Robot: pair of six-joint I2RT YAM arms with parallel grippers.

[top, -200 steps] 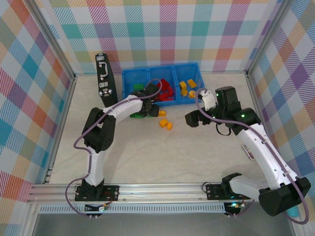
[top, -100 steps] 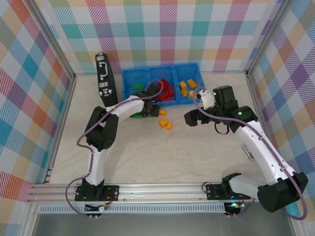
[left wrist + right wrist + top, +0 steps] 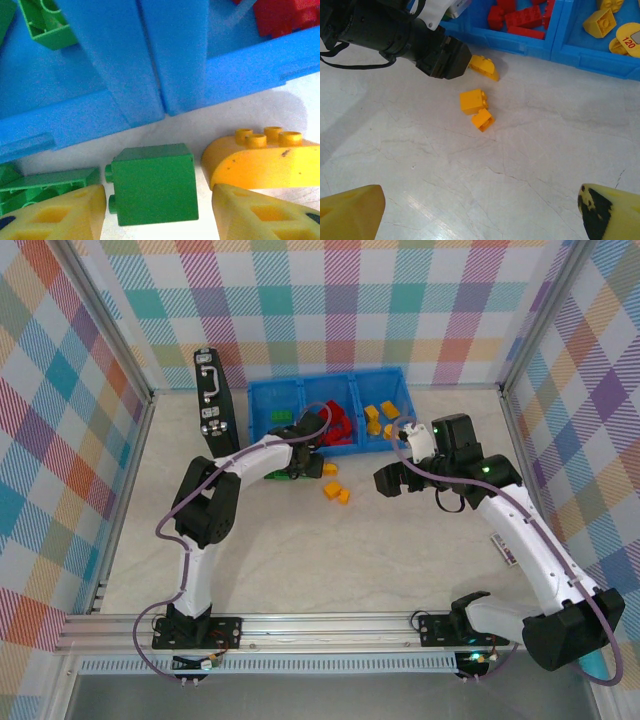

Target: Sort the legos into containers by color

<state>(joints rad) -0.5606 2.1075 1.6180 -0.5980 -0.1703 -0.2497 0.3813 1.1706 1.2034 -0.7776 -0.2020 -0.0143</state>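
I have the blue tray [image 3: 262, 400] against the far edge of the tabletop [image 3: 300, 560]. It holds green legos [image 3: 281, 417] in the left compartment, red legos [image 3: 338, 423] in the middle and yellow-orange legos [image 3: 373, 415] in the right. The tray is smooth moulded plastic, and the tabletop is pale with fine marbled veins.

Just in front of the tray's near wall, a boxy green brick [image 3: 152, 182] lies on its side with its studs pointing left. A round-backed yellow-orange brick [image 3: 260, 160] sits just beside it. My left arm reaches out low to the tray. The left end effector [image 3: 157, 220] is spread astride the green brick, not gripping it.

Two more yellow-orange bricks [image 3: 473, 100] lie together nearby. The right end effector [image 3: 480, 215] hovers off to the right of them, spread wide and empty.
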